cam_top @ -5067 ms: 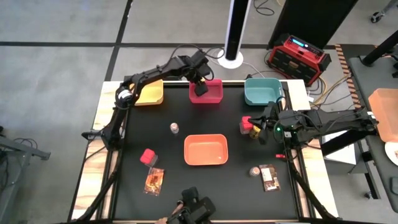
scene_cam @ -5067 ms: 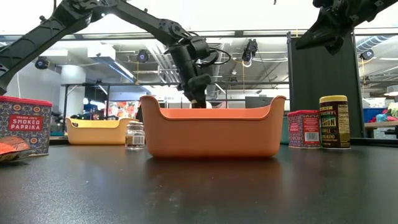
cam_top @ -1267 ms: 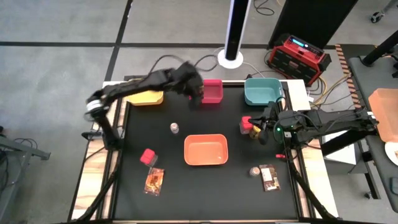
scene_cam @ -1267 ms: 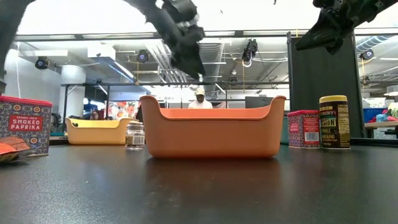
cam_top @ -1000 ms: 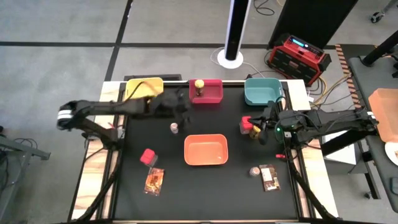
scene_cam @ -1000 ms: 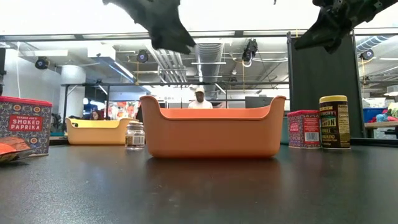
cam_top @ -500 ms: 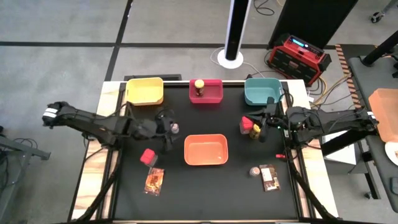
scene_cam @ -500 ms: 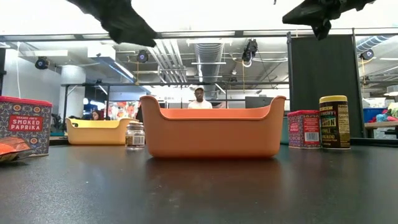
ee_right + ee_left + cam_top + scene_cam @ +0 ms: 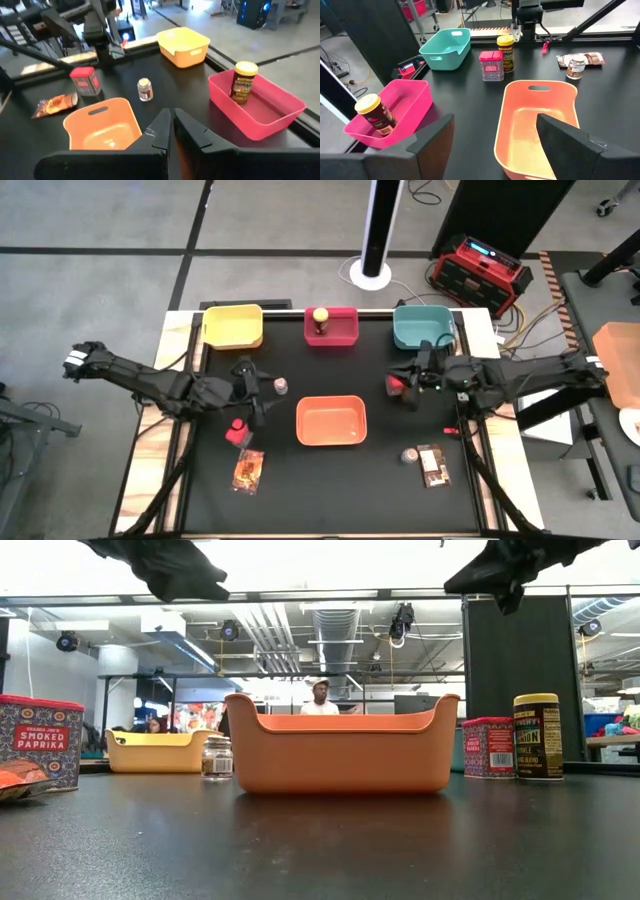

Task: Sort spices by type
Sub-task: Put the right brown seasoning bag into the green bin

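Observation:
My left gripper (image 9: 258, 402) is open and empty, up in the air between a clear shaker (image 9: 281, 385) and a red tub (image 9: 236, 430); its fingers show wide apart in the left wrist view (image 9: 495, 137). A printed packet (image 9: 247, 470) lies near that tub. One yellow-lidded jar (image 9: 320, 318) stands in the pink tray (image 9: 345, 335). My right gripper (image 9: 408, 378) is shut and empty, up above the second red tub (image 9: 489, 747) and the second jar (image 9: 537, 735), which stand side by side on the table. A second shaker (image 9: 410, 455) and a second packet (image 9: 433, 463) sit at the near right.
An orange tray (image 9: 331, 442) stands mid-table. A yellow tray (image 9: 232, 338) and a teal tray (image 9: 420, 340) flank the pink one along the far edge. A person (image 9: 320, 692) shows in the room beyond the table.
My left gripper has swung away from the pink tray toward the table's near left, past the shaker, and now hangs by the left red tub. The jar stays upright in the pink tray. My right gripper has shifted a little toward the table's left, over the right red tub.

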You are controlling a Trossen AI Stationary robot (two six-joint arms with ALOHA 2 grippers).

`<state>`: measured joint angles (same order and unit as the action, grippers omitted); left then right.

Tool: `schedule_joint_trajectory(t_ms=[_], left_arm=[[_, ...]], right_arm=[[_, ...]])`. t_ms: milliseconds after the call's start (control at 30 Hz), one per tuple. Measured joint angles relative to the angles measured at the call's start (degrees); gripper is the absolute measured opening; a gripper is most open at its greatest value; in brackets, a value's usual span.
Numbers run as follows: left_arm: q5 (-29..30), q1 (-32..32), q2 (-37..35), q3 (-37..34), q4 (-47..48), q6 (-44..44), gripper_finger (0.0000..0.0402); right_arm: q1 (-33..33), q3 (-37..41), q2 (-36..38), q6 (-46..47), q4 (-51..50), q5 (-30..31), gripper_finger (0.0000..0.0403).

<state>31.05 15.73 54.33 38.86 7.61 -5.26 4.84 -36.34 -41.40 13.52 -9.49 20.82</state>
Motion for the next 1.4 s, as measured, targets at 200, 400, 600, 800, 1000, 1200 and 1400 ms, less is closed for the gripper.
schedule_joint_trajectory(t_ms=[200, 400, 600, 800, 1000, 1200, 1400], left_arm=[[1.42, -0.02, 0.26, -0.03, 0.31, 0.04, 0.0267], [4.73, -0.03, 0.64, -0.06, 0.57, -0.23, 0.0267], [6.01, -0.09, 0.74, -0.08, 0.54, -0.22, 0.0267], [6.03, -0.09, 0.74, -0.08, 0.54, -0.22, 0.0267], [8.36, -0.09, 0.74, -0.08, 0.51, -0.23, 0.0267], [11.63, -0.09, 0.74, -0.08, 0.37, -0.22, 0.0267], [12.13, -0.09, 0.74, -0.08, -1.0, -0.22, 0.0267]], right_arm=[[0.02, -4.15, -5.59, -0.65, -1.12, 0.0, 0.0013], [0.7, -10.03, -10.93, -1.52, -9.11, -0.2, 0.0013], [5.38, -15.86, -16.84, -1.61, -20.01, -1.94, 0.0013], [11.81, -22.35, -21.8, -0.8, -31.92, -7.43, 0.0013], [17.72, -25.79, -26.62, 9.5, -45.03, -15.42, 0.0013], [22.64, -26.42, -29.22, 24.65, -50.79, -21.7, 0.0057], [26.85, -26.05, -30.08, 52.15, -59.62, -29.58, 0.016]])
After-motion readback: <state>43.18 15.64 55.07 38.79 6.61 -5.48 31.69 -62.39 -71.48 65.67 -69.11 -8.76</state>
